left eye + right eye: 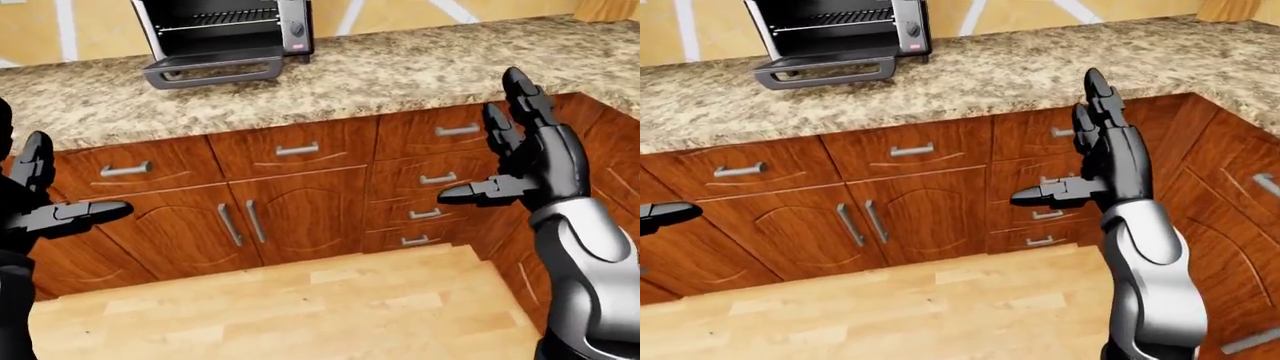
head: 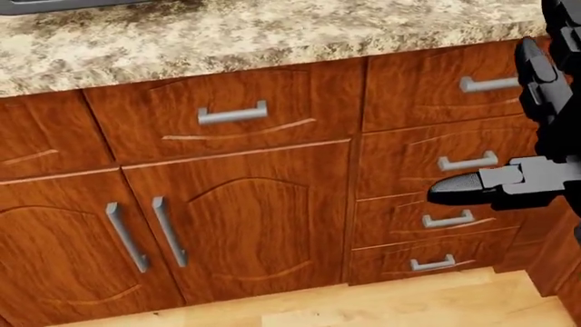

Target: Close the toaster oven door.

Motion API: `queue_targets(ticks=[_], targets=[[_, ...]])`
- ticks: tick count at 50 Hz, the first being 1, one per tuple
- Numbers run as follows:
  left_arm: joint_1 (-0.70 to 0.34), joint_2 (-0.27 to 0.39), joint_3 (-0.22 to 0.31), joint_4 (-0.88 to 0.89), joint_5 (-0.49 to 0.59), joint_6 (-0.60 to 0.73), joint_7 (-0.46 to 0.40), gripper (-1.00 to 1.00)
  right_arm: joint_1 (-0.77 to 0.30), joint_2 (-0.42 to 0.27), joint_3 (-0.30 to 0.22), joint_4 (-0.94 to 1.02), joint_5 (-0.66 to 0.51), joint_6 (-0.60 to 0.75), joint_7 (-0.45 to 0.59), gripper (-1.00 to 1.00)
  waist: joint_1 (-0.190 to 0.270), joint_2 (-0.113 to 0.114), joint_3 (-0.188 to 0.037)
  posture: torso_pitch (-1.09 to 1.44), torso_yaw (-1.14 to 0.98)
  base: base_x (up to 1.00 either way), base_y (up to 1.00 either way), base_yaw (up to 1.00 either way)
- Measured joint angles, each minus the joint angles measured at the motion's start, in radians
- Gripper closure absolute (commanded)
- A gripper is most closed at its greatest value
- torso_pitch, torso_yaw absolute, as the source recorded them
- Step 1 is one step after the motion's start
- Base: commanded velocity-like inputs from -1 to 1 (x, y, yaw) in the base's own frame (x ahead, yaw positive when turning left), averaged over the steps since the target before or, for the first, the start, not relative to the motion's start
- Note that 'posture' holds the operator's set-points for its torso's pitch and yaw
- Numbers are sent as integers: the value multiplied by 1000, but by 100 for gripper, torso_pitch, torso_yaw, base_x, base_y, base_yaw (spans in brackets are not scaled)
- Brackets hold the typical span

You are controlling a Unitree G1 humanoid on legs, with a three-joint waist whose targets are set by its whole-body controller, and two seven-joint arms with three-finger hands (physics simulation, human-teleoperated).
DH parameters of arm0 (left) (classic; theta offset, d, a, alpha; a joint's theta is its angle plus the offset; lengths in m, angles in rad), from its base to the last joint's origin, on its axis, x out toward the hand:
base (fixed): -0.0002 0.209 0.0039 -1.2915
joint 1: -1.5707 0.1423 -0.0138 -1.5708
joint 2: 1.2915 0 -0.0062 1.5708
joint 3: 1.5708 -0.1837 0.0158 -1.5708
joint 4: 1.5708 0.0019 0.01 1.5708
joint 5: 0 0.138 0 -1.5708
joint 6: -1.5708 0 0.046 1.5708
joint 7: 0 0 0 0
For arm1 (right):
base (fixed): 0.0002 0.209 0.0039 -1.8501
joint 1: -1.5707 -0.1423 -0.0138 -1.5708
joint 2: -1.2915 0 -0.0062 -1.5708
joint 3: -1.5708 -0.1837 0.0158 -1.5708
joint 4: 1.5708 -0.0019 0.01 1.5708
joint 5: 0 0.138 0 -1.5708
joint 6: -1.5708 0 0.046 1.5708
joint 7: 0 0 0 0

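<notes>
The toaster oven [image 1: 225,34] stands on the granite table [image 1: 400,71], up and to the left of the right hand [image 1: 530,161] in the left-eye view and well apart from it. Its door [image 1: 210,69] hangs open, folded down nearly flat over the table, with the handle bar along its near edge. The task has not been started on the door itself.

Both hands are empty. The right hand is raised with its fingers [image 1: 520,97] spread, two pointing up and the thumb jutting sideways toward the drawers [image 1: 430,180]. The left hand [image 1: 50,214] sits low at the left edge of that view, also open, with one finger pointing right; the rest of it is cut off.

The main risk, as I judge it, is reach: the oven sits deep on the table, beyond and above both sets of fingers, and the cabinets [image 1: 260,217] block the legs from coming closer. Leaning over with the waist could unbalance the robot. A second risk is contact from the wrong side: spread fingers coming down on the lowered door would press it down or shove the whole oven away. The push must come from beneath the door's edge, lifting it. Slipping off that thin edge would let the door drop open again.
</notes>
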Motion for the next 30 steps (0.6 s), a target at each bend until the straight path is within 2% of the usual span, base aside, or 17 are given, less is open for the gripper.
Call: queue_targets(ticks=[3, 13, 15, 16, 18, 19, 21, 24, 26, 28, 30], targets=[[12, -6, 9, 19, 8, 10, 7, -100, 7, 2, 16, -2, 14, 11, 6, -100, 15, -4, 16, 0, 0, 18, 42, 0], [-4, 8, 10, 3, 0, 10, 8, -100, -12, -11, 2, -25, 25, 10, -5, -100, 30, -113, 12, 0, 0, 17, 42, 0], [-3, -2, 0, 4, -3, 12, 8, -100, -8, -13, -4, -17, 25, 16, -8, -100, 17, -96, 24, 0, 0, 16, 42, 0], [-1, -4, -9, 11, -5, 14, 5, -100, -3, -12, -6, -11, 25, 25, -10, -100, 13, -104, 24, 0, 0, 15, 41, 0], [0, -1, -15, 18, -9, 26, 3, -100, -6, -14, -7, -5, 25, 46, -14, -100, 6, -116, 9, 0, 0, 15, 41, 0], [-2, 2, -12, 18, -10, 29, 4, -100, -12, -17, -7, -9, 27, 51, -16, -100, 5, -115, 4, 0, 0, 14, 39, 0], [-8, 10, -3, 12, -9, 21, 5, -100, -23, -24, -10, -28, 30, 49, -18, -100, 2, -95, 3, 0, 0, 14, 39, 0], [-13, 18, 9, -1, -11, 6, 7, -100, -26, -28, -16, -46, 35, 35, -18, -100, -6, -44, 11, 0, 0, 14, 37, 0], [-14, 25, 14, 0, -11, -2, 8, -100, -31, -24, -12, -42, 36, 33, -18, -100, 2, -1, 0, 0, 0, 14, 31, 0], [-6, 18, 21, 21, -7, -2, 12, -100, -19, -11, 12, -29, 43, 41, -13, -100, 14, -5, 11, 0, 0, 14, 29, 0], [1, 15, 19, 31, -4, 8, 16, -100, -12, -15, 16, -24, 49, 52, -7, -100, 19, -10, 13, 0, 0, 14, 27, 0]])
